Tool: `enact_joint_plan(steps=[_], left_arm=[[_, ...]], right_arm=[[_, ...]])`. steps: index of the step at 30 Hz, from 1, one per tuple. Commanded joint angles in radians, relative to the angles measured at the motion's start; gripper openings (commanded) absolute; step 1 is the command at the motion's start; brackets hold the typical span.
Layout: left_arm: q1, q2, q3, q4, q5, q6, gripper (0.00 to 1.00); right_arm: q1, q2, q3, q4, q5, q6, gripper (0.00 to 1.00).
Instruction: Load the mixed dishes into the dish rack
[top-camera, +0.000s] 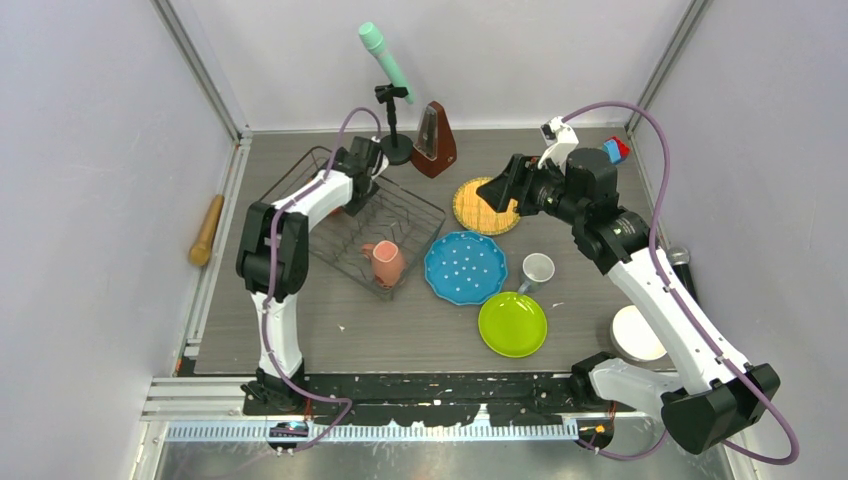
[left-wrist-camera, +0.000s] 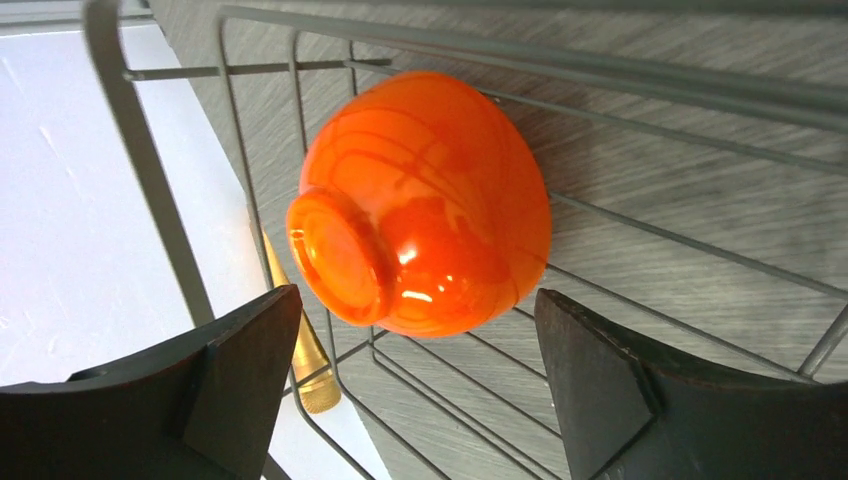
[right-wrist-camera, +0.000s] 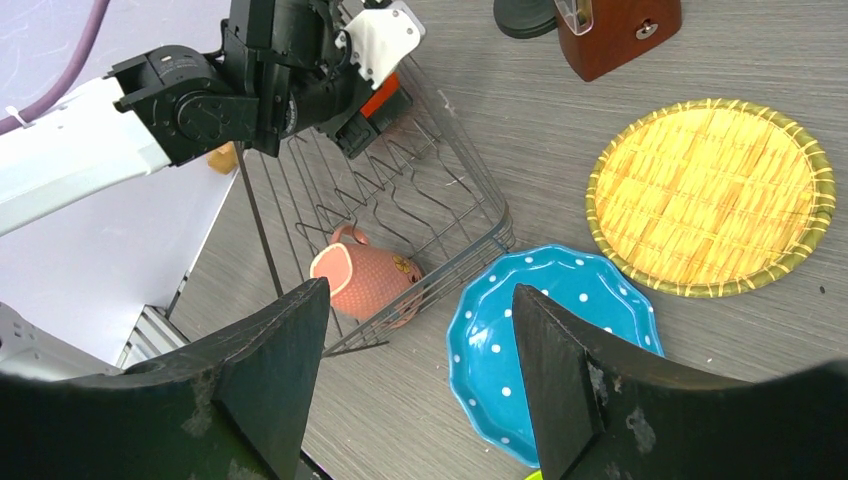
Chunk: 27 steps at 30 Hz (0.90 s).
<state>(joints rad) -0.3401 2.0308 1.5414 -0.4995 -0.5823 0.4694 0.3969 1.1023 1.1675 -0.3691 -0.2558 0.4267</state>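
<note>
Orange glazed bowl (left-wrist-camera: 420, 205) lies tipped, foot up, inside the dark wire dish rack (left-wrist-camera: 150, 190), just beyond the left pincer (left-wrist-camera: 417, 295), whose jaws stand wide and empty. The right pincer (right-wrist-camera: 420, 290) also gapes, holding nothing, with the blue white-dotted scalloped plate (right-wrist-camera: 485, 345) ahead and below.

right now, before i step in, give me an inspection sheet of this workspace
surface: grey wood-look table, a few pale specks
job's things: dish rack holds the orange bowl, tipped on its side, and the pinkish-tan mug, lying in a corner; blue dotted plate, lime-green plate, yellow woven plate and small grey mug on the table; white bowl at its right edge
clutter: brown metronome and microphone stand at the back; rolling pin beside the table's left edge
grippers: left end effector open over the orange bowl; right end effector open, empty, near the yellow woven plate
cables: purple cables loop along both arms
surroundings: pale walls, metal frame posts
</note>
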Motion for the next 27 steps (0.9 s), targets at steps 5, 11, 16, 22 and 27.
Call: enact_joint_plan(steps=[5, 11, 16, 22, 27], left_arm=[[0.045, -0.009, 0.083, 0.025, -0.035, -0.095, 0.79], [0.058, 0.043, 0.106, 0.049, -0.068, -0.092, 0.73], [0.058, 0.021, 0.118, 0.084, -0.049, -0.131, 0.72], [0.058, -0.04, 0.17, 0.054, 0.046, -0.242, 0.75], [0.047, -0.126, 0.209, -0.073, 0.148, -0.364, 0.8]], right_arm=[[-0.003, -0.008, 0.047, 0.002, -0.006, -0.012, 0.73], [-0.003, -0.007, 0.064, -0.014, 0.001, -0.023, 0.73], [-0.003, 0.003, 0.075, -0.031, 0.014, -0.022, 0.73], [-0.003, 0.034, 0.101, -0.134, 0.152, -0.005, 0.73], [-0.004, 0.026, 0.074, -0.243, 0.398, 0.06, 0.73]])
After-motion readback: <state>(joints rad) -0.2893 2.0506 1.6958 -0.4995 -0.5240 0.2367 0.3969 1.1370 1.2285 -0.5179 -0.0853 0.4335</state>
